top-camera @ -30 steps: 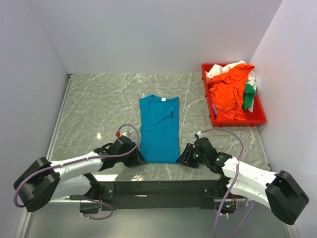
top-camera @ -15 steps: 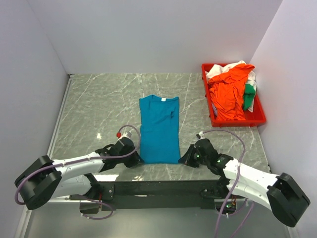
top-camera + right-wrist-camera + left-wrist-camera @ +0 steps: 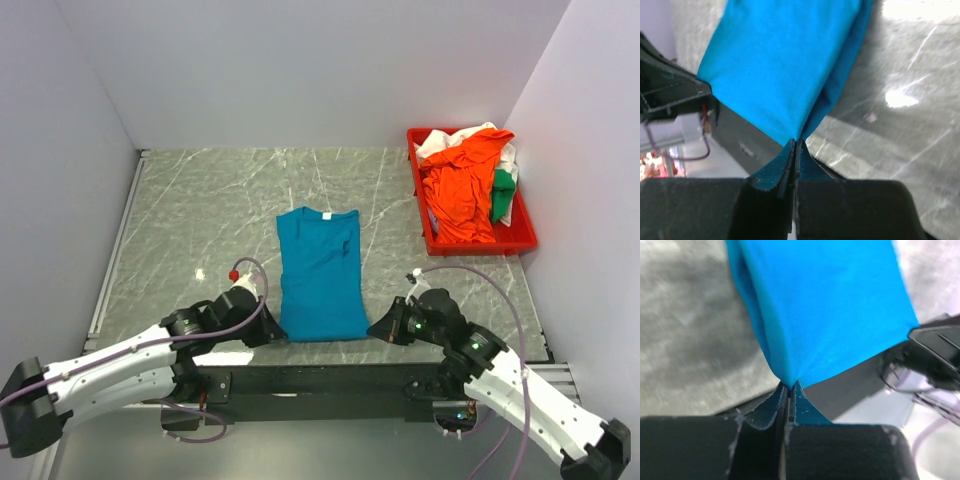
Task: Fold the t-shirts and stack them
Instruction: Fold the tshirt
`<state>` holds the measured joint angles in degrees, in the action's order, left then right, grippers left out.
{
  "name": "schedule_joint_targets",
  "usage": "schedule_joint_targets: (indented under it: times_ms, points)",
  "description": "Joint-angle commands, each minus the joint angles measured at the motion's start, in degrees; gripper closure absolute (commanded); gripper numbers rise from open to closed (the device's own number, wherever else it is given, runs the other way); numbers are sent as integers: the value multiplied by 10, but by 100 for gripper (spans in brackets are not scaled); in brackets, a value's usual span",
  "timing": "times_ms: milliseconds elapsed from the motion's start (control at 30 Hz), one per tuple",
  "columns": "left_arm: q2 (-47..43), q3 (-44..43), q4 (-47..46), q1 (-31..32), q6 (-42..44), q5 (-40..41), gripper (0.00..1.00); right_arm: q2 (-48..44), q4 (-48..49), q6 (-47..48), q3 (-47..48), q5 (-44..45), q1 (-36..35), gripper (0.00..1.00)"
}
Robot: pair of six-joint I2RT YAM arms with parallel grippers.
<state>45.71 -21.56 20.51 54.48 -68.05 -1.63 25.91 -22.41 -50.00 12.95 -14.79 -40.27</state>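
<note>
A teal-blue t-shirt (image 3: 320, 275) lies lengthwise on the marble table, sleeves folded in, collar at the far end. My left gripper (image 3: 277, 335) is shut on its near left hem corner, and in the left wrist view the teal-blue t-shirt (image 3: 825, 310) stretches away from the pinched left gripper (image 3: 789, 386). My right gripper (image 3: 374, 331) is shut on the near right hem corner; the right wrist view shows the t-shirt (image 3: 785, 65) pulled taut from the right gripper (image 3: 796, 142). More t-shirts (image 3: 462, 190), orange, white and green, lie heaped in the tray.
The red plastic tray (image 3: 525, 243) stands at the far right against the wall. The table's dark front rail (image 3: 320, 380) runs just on the near side of both grippers. Grey walls close in the left, back and right sides.
Both grippers have closed on the shirt's near corners and drawn back toward the table's front edge. The shirt has slid nearer with them, its hem lifted.
</note>
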Motion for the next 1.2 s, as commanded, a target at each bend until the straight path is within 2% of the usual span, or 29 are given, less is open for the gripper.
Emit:
schedule_joint_targets:
  times_ms: [0,200,367,500,733,900,1167]
  points:
    - [-45,-25,66,13,-13,4,99,-55,-97,26,42,-23,-4,100]
    - [-78,-35,81,17,-9,15,99,-61,-116,43,74,-6,-5,100]
    - [-40,-86,74,15,20,59,99,-15,-119,66,128,49,-3,100]
    - [21,-143,78,-6,77,78,99,44,-116,79,200,90,-4,100]
    - [94,-220,43,-147,166,7,99,175,-84,111,301,130,13,100]
    - [172,-287,13,-223,202,-44,99,261,-45,151,374,86,99,100]
    - [328,-379,-48,-300,211,-113,99,460,10,178,485,13,207,100]
